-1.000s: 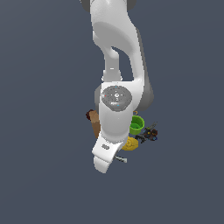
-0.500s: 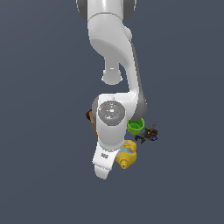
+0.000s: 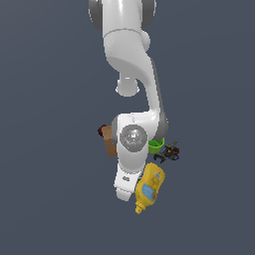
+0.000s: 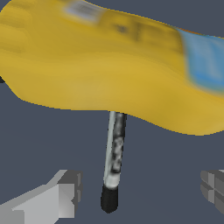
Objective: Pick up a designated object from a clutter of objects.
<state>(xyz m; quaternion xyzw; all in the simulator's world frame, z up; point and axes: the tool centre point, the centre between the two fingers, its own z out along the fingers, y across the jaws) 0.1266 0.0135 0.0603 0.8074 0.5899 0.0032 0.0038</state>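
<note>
In the wrist view the designated thin stick [image 4: 114, 153] lies on the dark floor, with a white-grey body and its black end [image 4: 109, 200] nearest the camera. Its other end runs under the yellow bottle [image 4: 109, 65]. My gripper [image 4: 140, 194] is open and empty. One grey finger [image 4: 61, 199] stands to one side of the stick's black end and the other finger [image 4: 214, 192] stands far off on the other side. In the exterior view my white hand [image 3: 124, 185] hides the fingers and the stick, right beside the yellow bottle [image 3: 149, 189].
A brown box [image 3: 108, 142] lies at the exterior view's left of my wrist. A green cup [image 3: 155, 145] and dark multicoloured bits [image 3: 168, 152] lie at its right. The yellow bottle with its blue label lies on its side close to my hand.
My arm has bent lower and the hand has sunk a little. The yellow bottle now shows far more fully and lower in the exterior view, beside the hand.
</note>
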